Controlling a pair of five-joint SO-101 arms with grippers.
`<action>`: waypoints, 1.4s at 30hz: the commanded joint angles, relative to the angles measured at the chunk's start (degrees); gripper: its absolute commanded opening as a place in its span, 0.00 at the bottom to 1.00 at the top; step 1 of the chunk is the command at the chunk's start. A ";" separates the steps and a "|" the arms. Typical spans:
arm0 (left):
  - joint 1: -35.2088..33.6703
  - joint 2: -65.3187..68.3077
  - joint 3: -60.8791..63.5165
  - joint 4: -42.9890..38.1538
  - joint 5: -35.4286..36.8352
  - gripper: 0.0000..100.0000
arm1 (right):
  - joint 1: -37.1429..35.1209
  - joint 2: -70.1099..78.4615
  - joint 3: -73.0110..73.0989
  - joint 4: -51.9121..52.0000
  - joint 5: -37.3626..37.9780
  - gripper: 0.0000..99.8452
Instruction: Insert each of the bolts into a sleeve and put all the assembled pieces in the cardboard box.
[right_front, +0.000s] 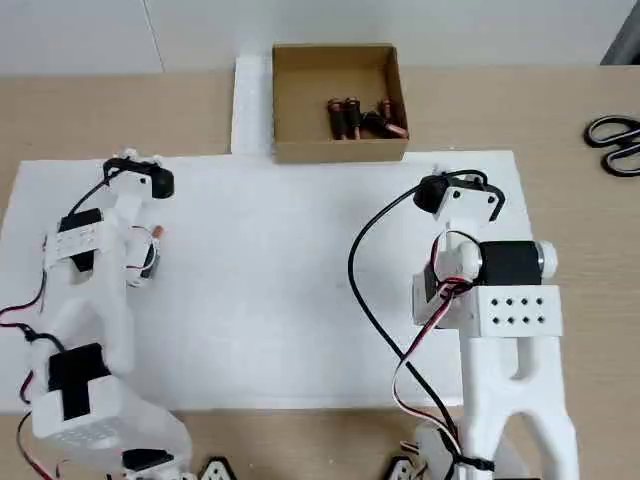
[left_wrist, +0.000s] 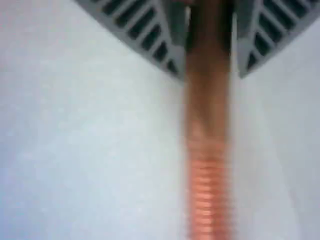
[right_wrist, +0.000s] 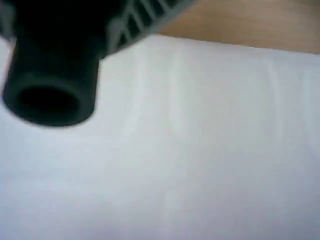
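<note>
High view: a flat white mat (right_front: 280, 300) lies in front of a square cardboard box (right_front: 340, 150) that holds several assembled pieces (right_front: 365, 118). Far left of the box, the left gripper (left_wrist: 207, 40) clamps a threaded copper bolt (left_wrist: 207, 150). Nearer the box, to its right, the right gripper (right_wrist: 70, 25) holds a smooth black tube-shaped sleeve (right_wrist: 50, 90). This pair appears still unjoined.

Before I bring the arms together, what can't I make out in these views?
1. Bolt, left wrist view: blurred; held end hidden inside the left gripper, threaded end cut off by the edge.
2. Sleeve, right wrist view: rear end lost in dark blur at the edge.
3. Assembled pieces in the cardboard box, high view: piled and too small to count.
</note>
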 joint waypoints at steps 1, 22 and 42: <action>0.09 -0.62 -1.80 2.11 -0.09 0.01 | 0.40 -1.10 -0.26 -0.40 -0.44 0.00; 9.32 -20.57 -2.15 9.41 -0.09 0.01 | 3.30 -1.10 -0.26 -0.40 -0.18 0.00; 13.80 -12.84 -2.07 -5.27 -50.55 0.01 | 4.44 -1.10 -0.18 -0.40 0.97 0.00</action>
